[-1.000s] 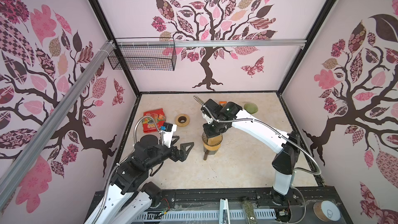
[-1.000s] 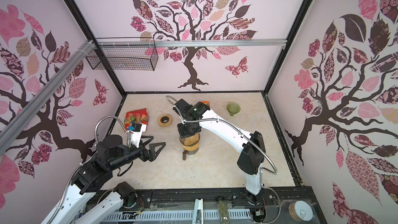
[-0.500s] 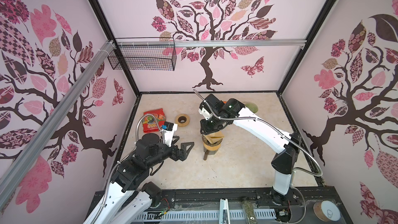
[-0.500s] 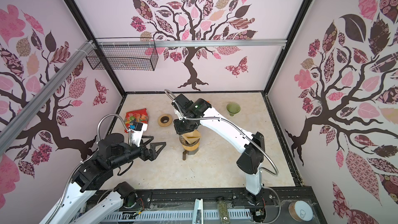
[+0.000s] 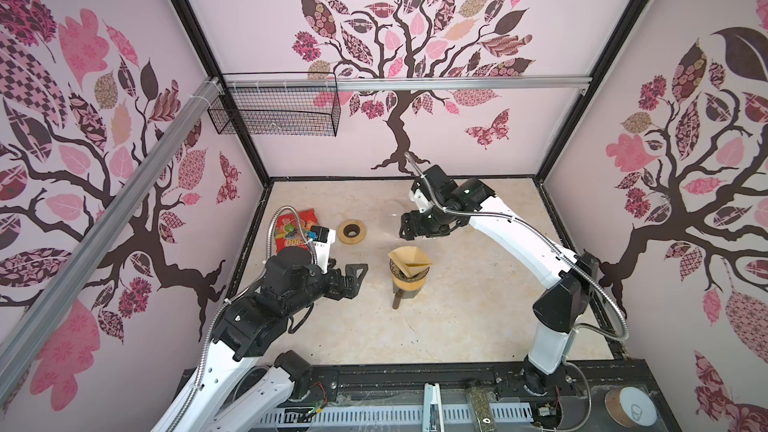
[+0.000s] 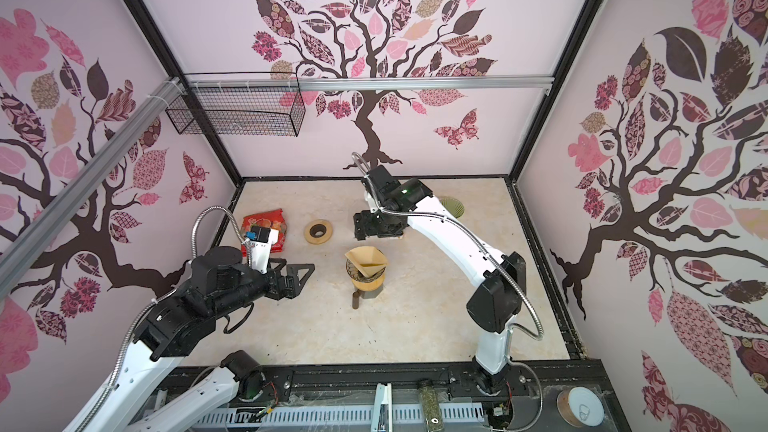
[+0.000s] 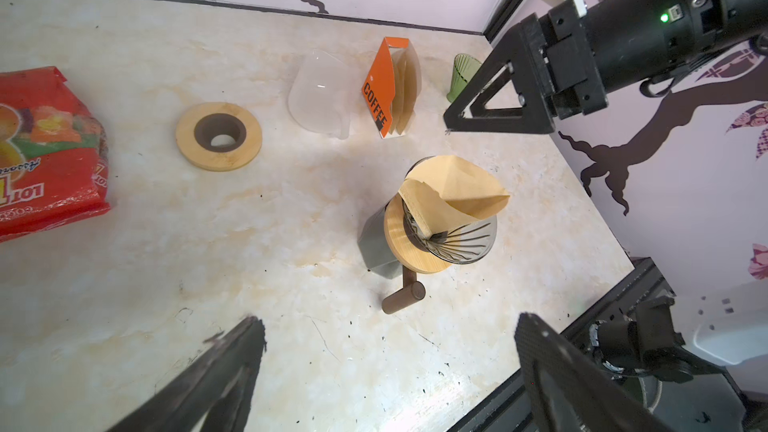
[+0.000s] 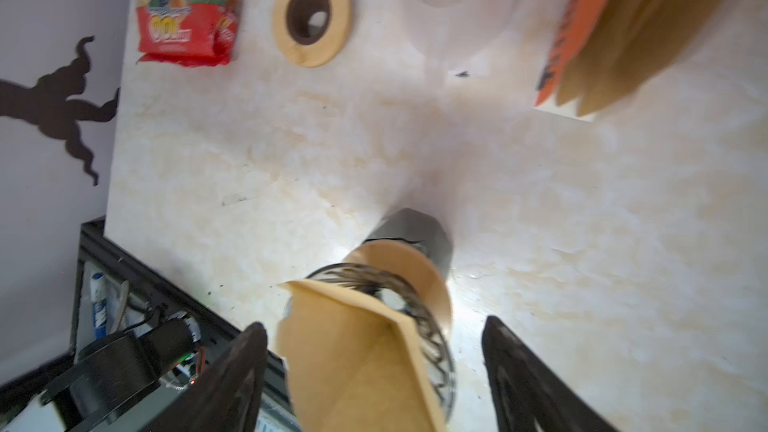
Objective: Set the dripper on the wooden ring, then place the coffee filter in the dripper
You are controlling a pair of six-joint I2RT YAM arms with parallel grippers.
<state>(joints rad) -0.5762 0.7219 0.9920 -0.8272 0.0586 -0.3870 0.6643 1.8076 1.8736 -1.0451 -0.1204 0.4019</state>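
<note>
A: Left end effector [image 5: 360, 280]?
B: Spread wide, empty, near the dripper [image 5: 409, 283].
A: Coffee filter [image 5: 411, 260]?
B: In the dripper — tip down, mouth up, axis leaning. Beyond, the right end effector [image 5: 407, 226] gapes, clear of it.

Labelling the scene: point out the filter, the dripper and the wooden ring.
filter [image 7: 459, 187], left wrist view, on its tan paper wall.
dripper [image 7: 461, 243], left wrist view, on its ribbed glass cone.
wooden ring [image 7: 219, 160], left wrist view, on its wood rim.
</note>
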